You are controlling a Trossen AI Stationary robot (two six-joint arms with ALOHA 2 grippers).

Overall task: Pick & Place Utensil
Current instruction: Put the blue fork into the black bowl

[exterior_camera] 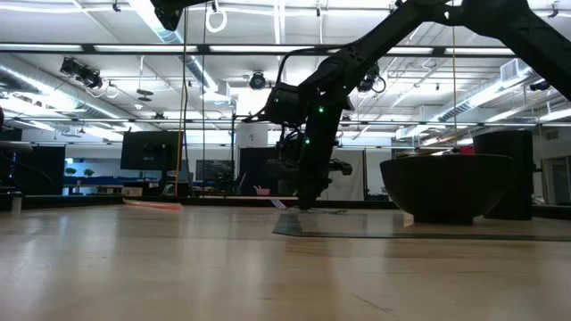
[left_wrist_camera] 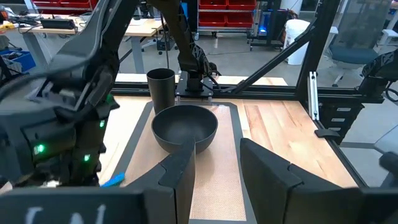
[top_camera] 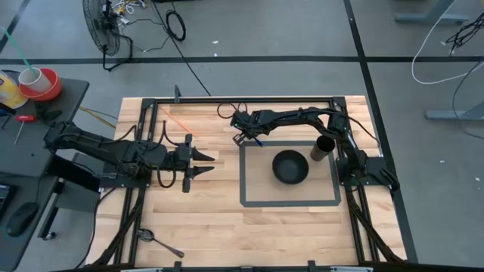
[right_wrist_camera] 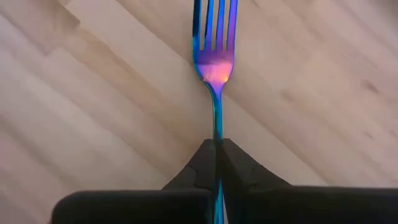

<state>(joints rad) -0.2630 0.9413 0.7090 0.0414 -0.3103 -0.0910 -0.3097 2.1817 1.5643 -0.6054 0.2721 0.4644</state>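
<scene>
The fork (right_wrist_camera: 214,62) is iridescent blue and purple; in the right wrist view its tines point away from my fingers over bare wood. My right gripper (right_wrist_camera: 217,144) is shut on its handle, at the far left corner of the dark-bordered mat (top_camera: 290,202), where a blue bit of the fork (top_camera: 257,141) shows. The black bowl (top_camera: 290,166) and the black cup (top_camera: 324,148) stand on the mat. My left gripper (top_camera: 203,162) is open and waits left of the mat, touching nothing. My right gripper pinches the fork's thin handle (right_wrist_camera: 217,127) between its two fingers, coming from above and pointing down, with the fingers along the handle. The neck and tines stick out past the fingertips. Whether the fork rests on the wood or is lifted clear cannot be told.
A thin orange stick (top_camera: 174,121) lies on the wood toward the table's far left. A black spoon (top_camera: 162,243) lies near the near left corner. The metal frame (top_camera: 249,99) runs around the table. Bare wood stretches between the left gripper and the near edge.
</scene>
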